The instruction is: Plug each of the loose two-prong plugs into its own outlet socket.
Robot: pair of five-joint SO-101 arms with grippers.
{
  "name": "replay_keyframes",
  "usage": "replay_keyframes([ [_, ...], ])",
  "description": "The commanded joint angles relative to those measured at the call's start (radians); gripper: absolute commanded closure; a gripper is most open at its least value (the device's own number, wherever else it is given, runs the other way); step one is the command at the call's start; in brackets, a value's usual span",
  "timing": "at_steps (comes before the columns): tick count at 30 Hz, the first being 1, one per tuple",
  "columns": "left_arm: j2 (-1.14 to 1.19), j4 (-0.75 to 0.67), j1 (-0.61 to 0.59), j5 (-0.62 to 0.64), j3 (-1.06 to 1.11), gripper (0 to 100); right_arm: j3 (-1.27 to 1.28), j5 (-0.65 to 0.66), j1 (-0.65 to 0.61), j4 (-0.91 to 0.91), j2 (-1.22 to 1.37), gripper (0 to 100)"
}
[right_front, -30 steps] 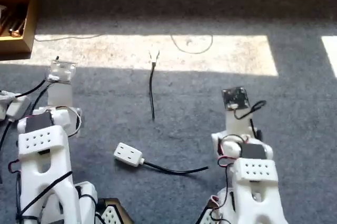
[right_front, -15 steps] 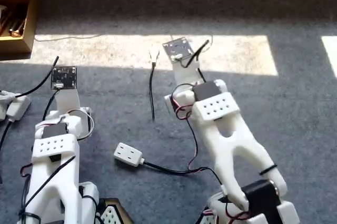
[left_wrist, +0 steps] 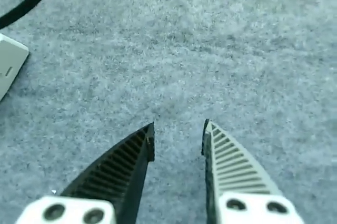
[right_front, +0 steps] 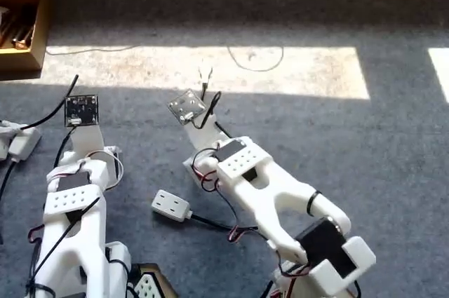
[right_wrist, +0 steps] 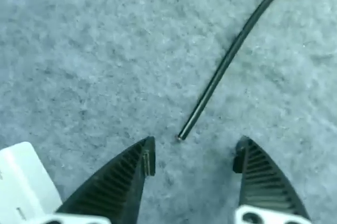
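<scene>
Grey carpet (right_front: pixel 393 137) (a sunlit band (right_front: pixel 316 73) crosses it) lies beneath the left gripper (left_wrist: pixel 179 128), narrowly parted, and right gripper (right_wrist: pixel 195 142), partly open.

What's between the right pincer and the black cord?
Just bare grey carpet, in the right wrist view; the black cord ends before the open right pincer.

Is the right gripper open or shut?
Open. The right gripper holds its fingers partly open, carpet and a cord end showing between them.
</scene>
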Motion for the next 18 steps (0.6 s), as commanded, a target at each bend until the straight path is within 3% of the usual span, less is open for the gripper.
replay_keyframes([
  [1,-0.004,-0.015,0.012,-0.032,-0.001,84,-0.061,0.02,0.03,-0.059,0.073,73.9],
  [4,-0.004,-0.015,0.012,-0.035,-0.001,84,-0.065,0.02,0.045,-0.119,0.176,73.9],
  [8,-0.002,-0.015,0.045,-0.037,0.004,84,-0.137,0.02,0.05,-0.054,0.189,74.8],
  [14,-0.004,-0.015,0.065,-0.038,0.018,84,-0.16,0.017,0.062,-0.041,0.185,98.4],
  [18,-0.004,-0.015,0.065,-0.038,0.019,84,-0.16,0.02,0.071,-0.042,0.185,97.9],
])
